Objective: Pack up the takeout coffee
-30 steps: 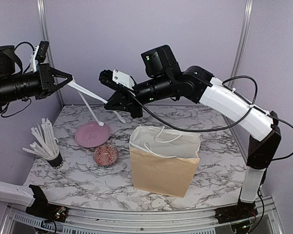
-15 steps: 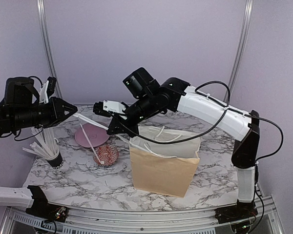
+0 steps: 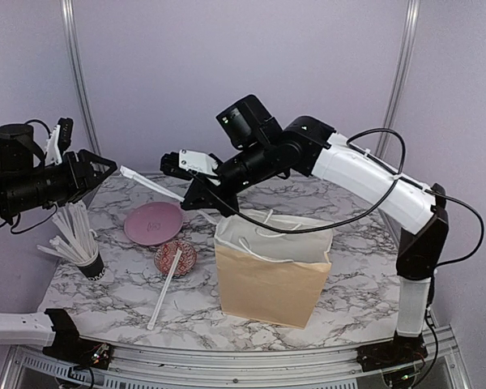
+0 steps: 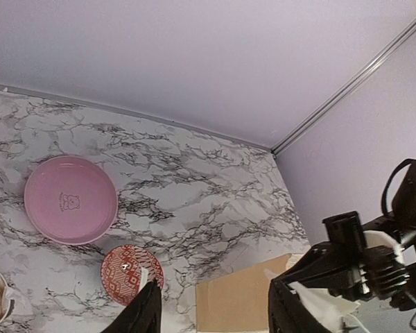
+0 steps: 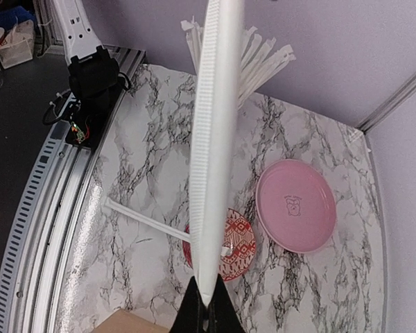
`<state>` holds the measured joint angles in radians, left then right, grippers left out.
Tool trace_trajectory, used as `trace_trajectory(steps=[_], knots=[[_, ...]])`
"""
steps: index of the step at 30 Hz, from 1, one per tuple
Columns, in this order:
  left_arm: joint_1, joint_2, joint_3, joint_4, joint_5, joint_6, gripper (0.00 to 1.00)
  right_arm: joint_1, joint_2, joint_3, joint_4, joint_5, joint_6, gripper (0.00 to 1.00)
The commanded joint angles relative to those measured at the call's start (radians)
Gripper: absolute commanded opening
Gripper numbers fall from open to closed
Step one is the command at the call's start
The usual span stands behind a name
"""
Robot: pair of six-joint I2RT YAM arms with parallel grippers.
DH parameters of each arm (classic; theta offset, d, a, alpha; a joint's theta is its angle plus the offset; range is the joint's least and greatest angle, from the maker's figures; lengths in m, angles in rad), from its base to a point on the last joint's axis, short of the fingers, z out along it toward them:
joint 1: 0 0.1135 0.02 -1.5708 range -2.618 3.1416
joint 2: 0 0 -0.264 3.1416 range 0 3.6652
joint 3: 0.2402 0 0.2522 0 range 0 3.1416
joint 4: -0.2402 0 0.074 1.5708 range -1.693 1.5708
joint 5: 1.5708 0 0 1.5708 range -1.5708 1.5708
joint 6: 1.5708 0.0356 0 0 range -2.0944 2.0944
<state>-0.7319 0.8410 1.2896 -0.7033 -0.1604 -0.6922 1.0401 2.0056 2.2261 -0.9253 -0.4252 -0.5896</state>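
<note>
My left gripper (image 3: 105, 168) hung half open and empty above the left side of the marble table (image 3: 348, 267). My right gripper (image 5: 208, 306) was clenched on a long white wrapped straw (image 5: 215, 139), held up over the pink plate (image 3: 152, 223) near the mouth of the brown paper bag (image 3: 267, 284). A second straw (image 3: 164, 292) lay loose on the table, one end resting on the red patterned bowl (image 3: 186, 258), and I couldn't tell from any view where the takeout coffee was.

Pale lilac walls (image 3: 227, 65) with metal corner posts (image 3: 404, 49) enclose a marble-patterned table (image 3: 356, 275).
</note>
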Motion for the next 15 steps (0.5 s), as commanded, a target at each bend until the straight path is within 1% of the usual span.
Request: trace_trajectory(steps=[1,5,7,10,11,15], knots=[[0.003,0.034,-0.002,-0.066,-0.051,0.012,0.56,-0.019,-0.183,-0.024,0.060,0.010,-0.008,0.00],[0.003,0.084,0.003,-0.101,-0.048,0.039,0.60,-0.051,-0.284,-0.089,0.053,0.010,-0.011,0.00],[0.003,0.114,0.004,-0.118,-0.040,0.052,0.61,-0.079,-0.342,-0.144,0.043,-0.014,-0.010,0.00],[0.003,0.157,0.000,-0.141,-0.029,0.066,0.61,-0.139,-0.453,-0.299,0.060,-0.123,0.011,0.00],[0.003,0.169,-0.004,-0.146,-0.025,0.066,0.61,-0.147,-0.483,-0.352,0.064,-0.171,0.012,0.00],[0.003,0.204,-0.022,-0.150,0.006,0.060,0.61,-0.153,-0.590,-0.529,0.059,-0.278,0.001,0.00]])
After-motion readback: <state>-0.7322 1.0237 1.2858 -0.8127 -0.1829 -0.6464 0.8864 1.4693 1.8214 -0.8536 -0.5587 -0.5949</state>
